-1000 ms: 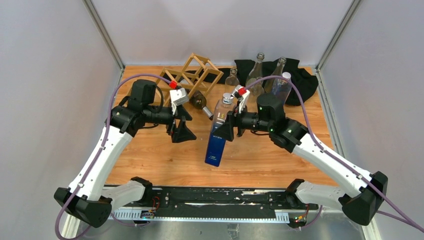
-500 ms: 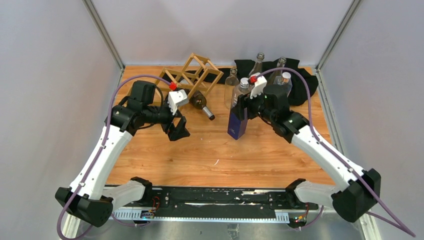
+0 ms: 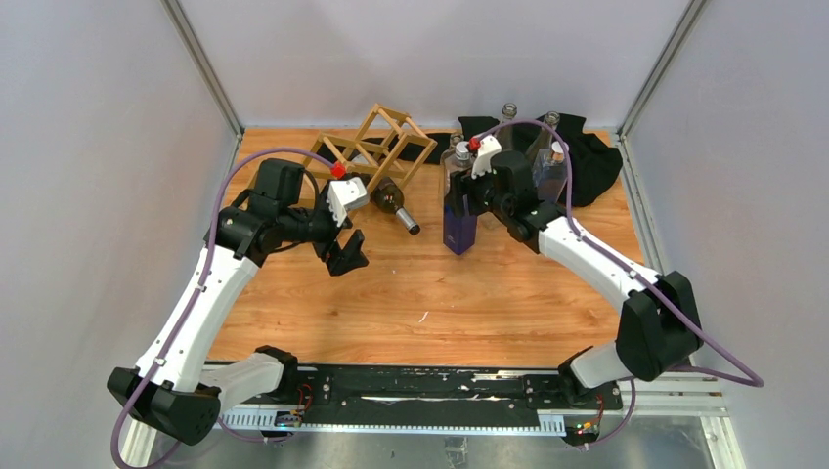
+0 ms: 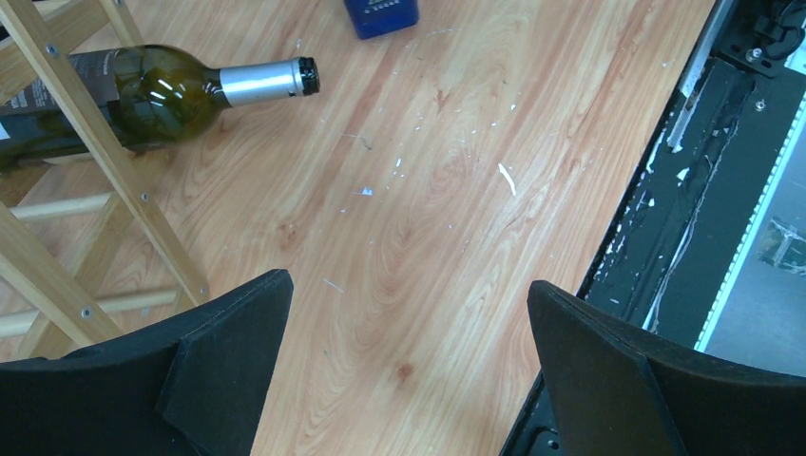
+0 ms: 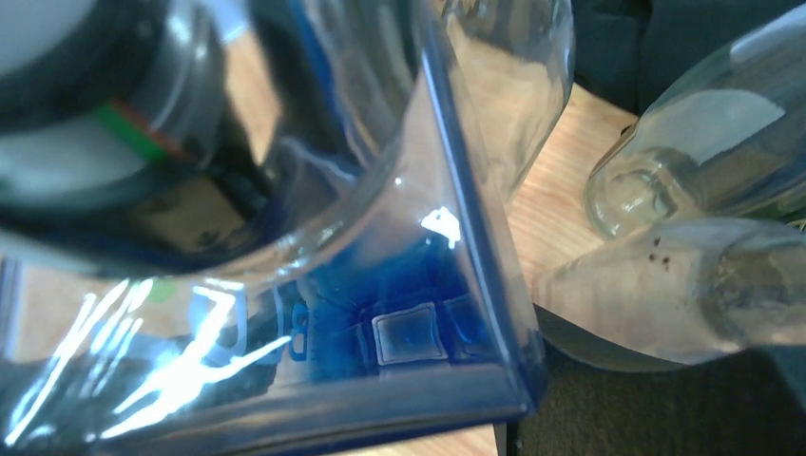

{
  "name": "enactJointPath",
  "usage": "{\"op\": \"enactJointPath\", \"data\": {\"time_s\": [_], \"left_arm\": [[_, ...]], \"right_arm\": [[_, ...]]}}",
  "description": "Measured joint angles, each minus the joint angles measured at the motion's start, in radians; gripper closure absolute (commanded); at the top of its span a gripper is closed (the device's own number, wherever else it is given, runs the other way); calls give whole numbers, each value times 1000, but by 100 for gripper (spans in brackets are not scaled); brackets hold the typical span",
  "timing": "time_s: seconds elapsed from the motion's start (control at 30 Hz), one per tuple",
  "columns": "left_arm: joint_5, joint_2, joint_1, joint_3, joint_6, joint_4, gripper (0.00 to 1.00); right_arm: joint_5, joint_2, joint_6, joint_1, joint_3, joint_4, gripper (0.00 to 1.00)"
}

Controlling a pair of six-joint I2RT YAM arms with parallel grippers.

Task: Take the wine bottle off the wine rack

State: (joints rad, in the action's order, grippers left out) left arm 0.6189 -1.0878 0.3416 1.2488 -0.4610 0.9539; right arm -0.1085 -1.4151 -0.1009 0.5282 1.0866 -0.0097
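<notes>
Nearest, the left fingers (image 4: 219,380) hang spread wide over bare desk (image 4: 428,190), holding nothing; beyond, the right fingers (image 3: 481,203) clasp a blue square bottle (image 3: 459,220) upright, its base at or just above the wood, I cannot tell which; the step looks like standing it down, so seat the base flat before letting go, then withdraw straight, since clear bottles (image 3: 550,166) crowd just behind; farther left, the green wine bottle (image 4: 143,90) lies in the wine rack (image 4: 108,142), neck poking out.

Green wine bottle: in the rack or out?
In. The green wine bottle lies on its side, body behind the wine rack's sticks, only its neck poking out.
</notes>
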Motion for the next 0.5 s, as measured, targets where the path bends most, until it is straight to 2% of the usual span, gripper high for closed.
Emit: {"op": "enactJointPath", "data": {"time_s": [0.5], "left_arm": [[-18,0,0,0,-18,0,0]], "right_arm": [[54,-94,19,-1,-9,250,100]]}}
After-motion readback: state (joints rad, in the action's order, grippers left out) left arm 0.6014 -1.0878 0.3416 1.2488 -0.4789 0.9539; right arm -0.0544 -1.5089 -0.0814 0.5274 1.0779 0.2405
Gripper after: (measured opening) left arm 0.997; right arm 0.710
